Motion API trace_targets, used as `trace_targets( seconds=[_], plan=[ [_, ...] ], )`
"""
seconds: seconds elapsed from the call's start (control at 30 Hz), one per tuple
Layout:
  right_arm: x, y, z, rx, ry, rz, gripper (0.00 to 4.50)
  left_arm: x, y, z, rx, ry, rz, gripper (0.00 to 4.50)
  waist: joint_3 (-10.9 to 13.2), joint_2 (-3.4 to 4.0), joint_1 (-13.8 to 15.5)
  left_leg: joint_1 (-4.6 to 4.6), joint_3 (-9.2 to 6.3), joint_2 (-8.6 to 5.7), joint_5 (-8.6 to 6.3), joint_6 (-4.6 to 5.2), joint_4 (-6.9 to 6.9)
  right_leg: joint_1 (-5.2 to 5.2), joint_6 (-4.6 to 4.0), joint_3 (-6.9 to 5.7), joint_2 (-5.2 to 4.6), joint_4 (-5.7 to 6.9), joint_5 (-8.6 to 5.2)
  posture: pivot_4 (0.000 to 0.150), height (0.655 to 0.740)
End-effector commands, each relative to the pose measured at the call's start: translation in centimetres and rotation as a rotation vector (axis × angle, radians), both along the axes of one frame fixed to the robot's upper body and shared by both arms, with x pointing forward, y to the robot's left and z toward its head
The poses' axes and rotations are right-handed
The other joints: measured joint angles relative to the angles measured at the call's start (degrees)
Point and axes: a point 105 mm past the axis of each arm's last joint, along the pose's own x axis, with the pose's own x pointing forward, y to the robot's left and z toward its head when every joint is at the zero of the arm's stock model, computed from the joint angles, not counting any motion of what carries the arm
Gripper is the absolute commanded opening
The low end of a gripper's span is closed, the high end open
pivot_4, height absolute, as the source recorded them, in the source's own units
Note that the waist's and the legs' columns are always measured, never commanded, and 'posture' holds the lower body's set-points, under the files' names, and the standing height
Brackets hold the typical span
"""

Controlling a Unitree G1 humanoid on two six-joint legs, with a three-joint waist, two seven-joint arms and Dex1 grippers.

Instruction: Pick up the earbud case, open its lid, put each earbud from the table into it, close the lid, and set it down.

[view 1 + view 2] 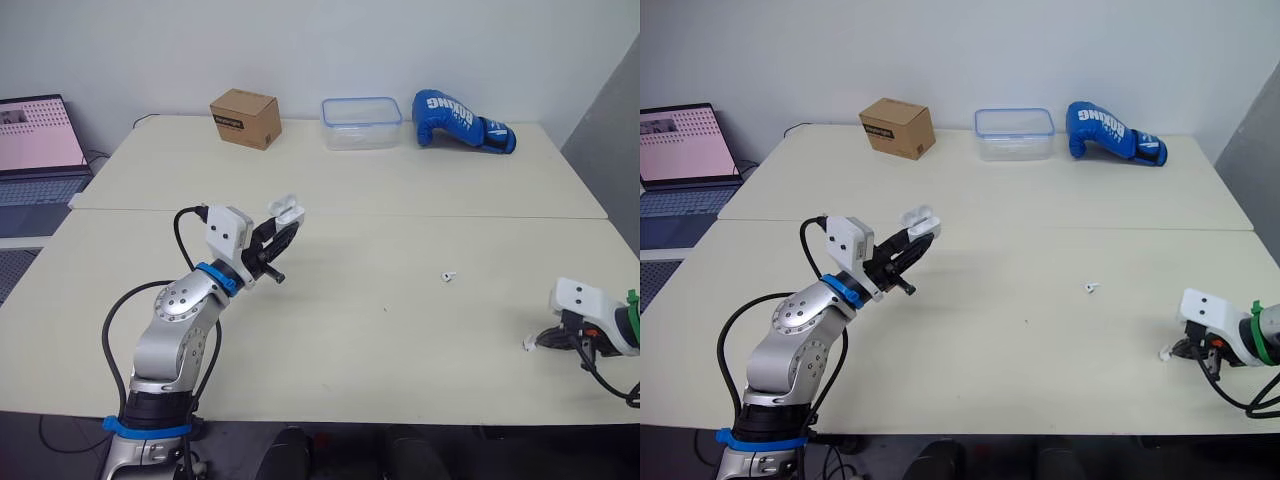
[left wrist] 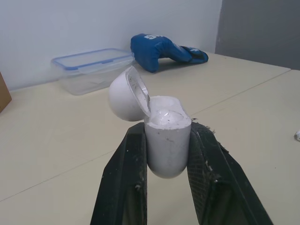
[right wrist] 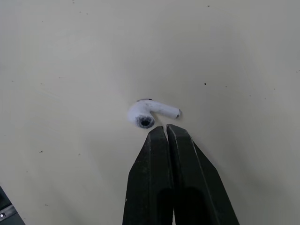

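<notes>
Right pincer [image 3: 166, 128] hangs low over the worktop [image 1: 400, 340] near its front right edge. Its fingers are pressed together and hold nothing. One earbud [image 3: 151, 112] lies just before the tips, not touched. The left pincer [image 1: 283, 228] is closed on the earbud case [image 2: 167, 140] and holds it above the worktop's left half, with the lid [image 2: 125, 99] swung open. A second earbud [image 1: 449, 274] lies well apart from both.

I judge the step is to take the near earbud. The fingers must first open. The earbud lies flat, with its stem nearly across the line of the fingers, so they would close end to end. A small turn of the wrist seems wiser, to pinch across the stem. The case's long axis follows the left fingers, with its mouth facing up.
</notes>
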Motion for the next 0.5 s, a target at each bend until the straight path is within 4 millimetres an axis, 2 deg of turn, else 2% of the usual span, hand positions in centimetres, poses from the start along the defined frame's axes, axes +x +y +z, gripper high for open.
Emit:
trace_targets(
  seconds=[0.03,0.2,0.5],
  plan=[
    [0.4,0.0,0.7,-0.005,-0.024,0.016,0.06,-0.5,-0.2,1.6,0.003,-0.064,-0.01,0.76,0.0,0.0,0.0,0.0,0.0,0.0,0.0,0.0,0.0,0.0,-0.09,0.0,0.0,0.0,0.06,0.15,0.74],
    [-0.1,-0.3,0.8,-0.036,0.004,0.061,0.06,-0.5,-0.1,1.5,0.003,-0.062,-0.007,0.76,0.0,0.0,-0.01,0.0,0.0,0.0,0.0,0.0,0.0,0.0,-0.15,0.0,0.0,0.0,0.09,0.15,0.74],
    [-0.6,0.3,0.6,-0.022,0.034,0.102,0.06,-0.6,-0.1,1.5,0.003,-0.062,-0.003,0.76,0.0,0.0,-0.01,0.01,0.01,0.01,0.0,0.0,0.01,0.0,-0.16,0.0,0.0,0.01,0.1,0.15,0.74]
  ],
)
